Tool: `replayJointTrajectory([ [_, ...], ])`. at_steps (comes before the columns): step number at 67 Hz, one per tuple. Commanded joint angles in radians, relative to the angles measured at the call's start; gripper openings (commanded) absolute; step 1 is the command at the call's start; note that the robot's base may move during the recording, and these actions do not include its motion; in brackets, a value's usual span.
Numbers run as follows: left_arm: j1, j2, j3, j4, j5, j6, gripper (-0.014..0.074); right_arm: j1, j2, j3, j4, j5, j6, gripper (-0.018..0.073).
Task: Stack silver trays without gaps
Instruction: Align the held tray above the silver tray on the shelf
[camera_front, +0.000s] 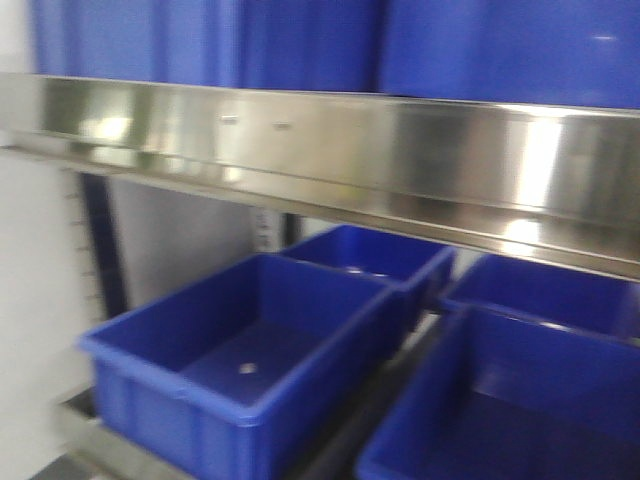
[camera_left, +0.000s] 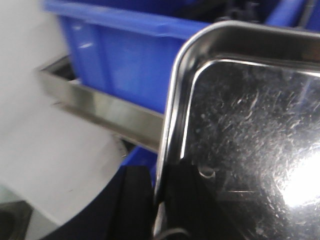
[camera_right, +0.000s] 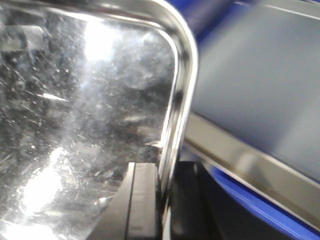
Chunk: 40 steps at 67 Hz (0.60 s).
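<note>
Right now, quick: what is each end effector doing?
Left end effector: closed on the silver tray rim.
Right end effector: closed on the silver tray rim.

Left gripper (camera_left: 159, 207) pinches a silver tray (camera_left: 250, 125) rim between its dark fingers (camera_left: 135, 205) — one inside, one outside; right gripper (camera_right: 164, 202) clamps likewise (only finger ends show).
</note>
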Motion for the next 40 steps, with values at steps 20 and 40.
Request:
replayJointTrajectory([
  [20, -0.017, 0.005, -0.005, -0.028, -0.093, -0.011, -0.0017, 0.018, -0.003, -0.014, 0.021, -0.369, -0.009, -0.0006],
  [40, -0.017, 0.005, -0.005, -0.028, -0.093, -0.011, -0.0017, 0.018, -0.003, -0.014, 0.021, -0.369, -0.009, -0.0006],
])
